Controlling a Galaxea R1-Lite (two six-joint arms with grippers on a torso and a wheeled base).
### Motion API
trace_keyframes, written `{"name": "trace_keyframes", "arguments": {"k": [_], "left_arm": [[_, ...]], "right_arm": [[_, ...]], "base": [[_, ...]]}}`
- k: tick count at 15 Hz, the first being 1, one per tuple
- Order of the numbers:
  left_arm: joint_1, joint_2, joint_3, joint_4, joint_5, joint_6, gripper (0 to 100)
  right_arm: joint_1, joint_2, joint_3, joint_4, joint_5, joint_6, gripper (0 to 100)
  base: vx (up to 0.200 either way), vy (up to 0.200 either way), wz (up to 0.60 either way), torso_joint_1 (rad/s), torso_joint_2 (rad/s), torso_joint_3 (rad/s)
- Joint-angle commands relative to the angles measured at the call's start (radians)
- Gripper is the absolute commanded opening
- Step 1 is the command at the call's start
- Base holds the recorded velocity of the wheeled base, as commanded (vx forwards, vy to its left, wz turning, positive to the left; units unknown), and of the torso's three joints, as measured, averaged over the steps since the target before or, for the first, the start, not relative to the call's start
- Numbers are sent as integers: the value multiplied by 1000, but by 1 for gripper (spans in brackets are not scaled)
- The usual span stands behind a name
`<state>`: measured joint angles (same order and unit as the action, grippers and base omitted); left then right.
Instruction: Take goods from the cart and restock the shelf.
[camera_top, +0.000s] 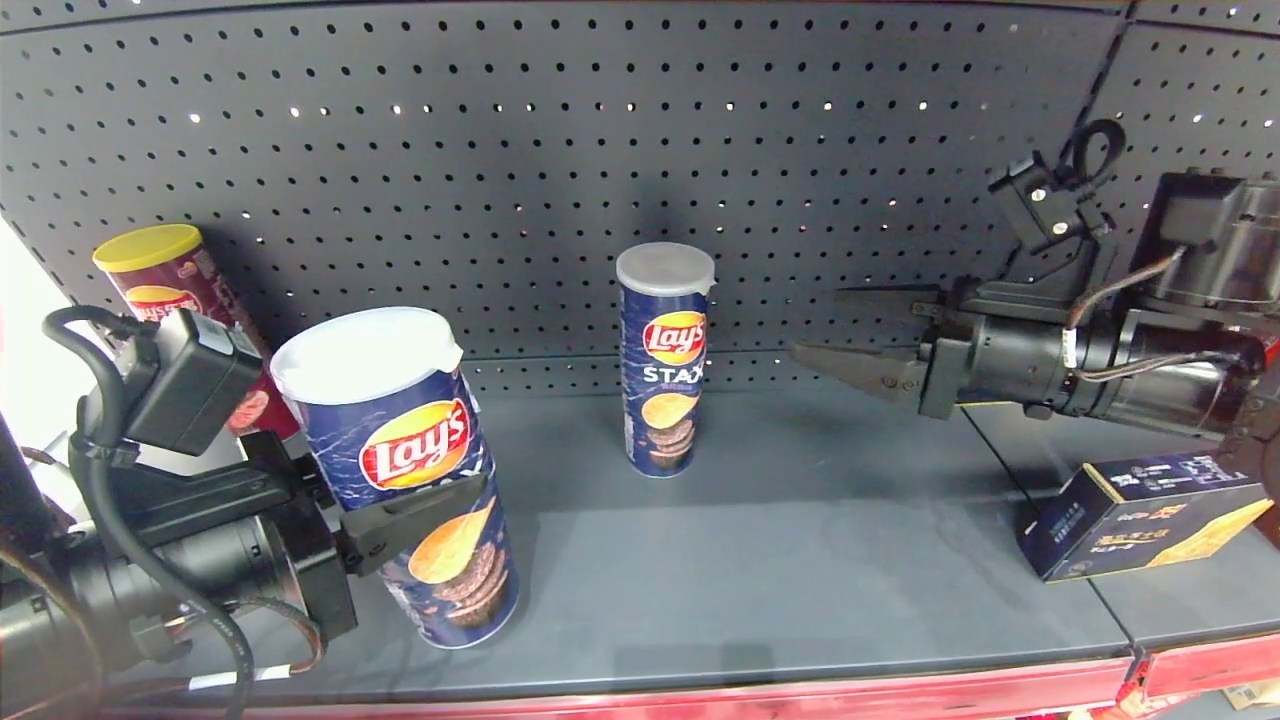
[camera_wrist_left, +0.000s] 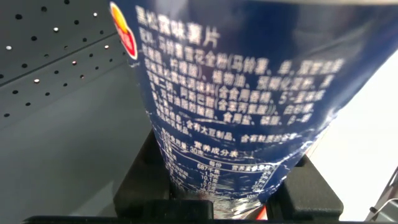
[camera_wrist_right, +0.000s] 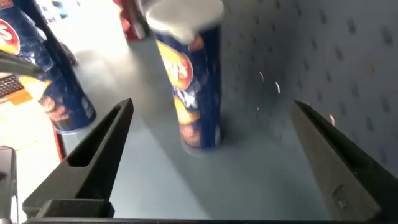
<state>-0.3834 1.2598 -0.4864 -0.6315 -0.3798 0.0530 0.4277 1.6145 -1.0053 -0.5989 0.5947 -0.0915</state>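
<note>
Two blue chip cans with pale lids are in play on the grey shelf (camera_top: 800, 560). The left hand (camera_top: 430, 500) is clamped around the first blue can (camera_top: 390, 400) at about mid-height, one dark finger (camera_top: 410, 515) crossing its printed front. This held can is near the front left corner of the shelf and tilts a little, its lid leaning towards the left edge. Whether its base touches the shelf cannot be told.

The second blue can (camera_top: 665, 360) stands upright by itself near the back edge, about midway along, just in front of the pegboard (camera_top: 600, 150).

The right hand (camera_top: 825, 325) is held level above the right part of the shelf with its fingers spread wide and nothing between them. Its tips point towards the second blue can and are clearly apart from it.

At the back left corner a red can (camera_top: 175, 290) with a yellow lid leans against the pegboard, partly hidden behind the left arm. On the neighbouring shelf panel at the right, a dark blue box (camera_top: 1140, 515) lies flat near the front edge.
</note>
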Motion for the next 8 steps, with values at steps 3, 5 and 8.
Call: {"name": "trace_keyframes", "arguments": {"k": [3, 5, 8], "left_arm": [[-2, 3, -4, -1, -1, -5, 0], [-2, 3, 3, -1, -1, -5, 0], [-3, 1, 3, -1, -1, -5, 0]], "right_arm": [[6, 105, -36, -73, 73, -7, 100], [10, 134, -59, -91, 106, -7, 100], [22, 180, -127, -96, 128, -8, 100]], "base": [[0, 0, 0, 0, 0, 0], [0, 0, 0, 0, 0, 0], [0, 0, 0, 0, 0, 0]]}}
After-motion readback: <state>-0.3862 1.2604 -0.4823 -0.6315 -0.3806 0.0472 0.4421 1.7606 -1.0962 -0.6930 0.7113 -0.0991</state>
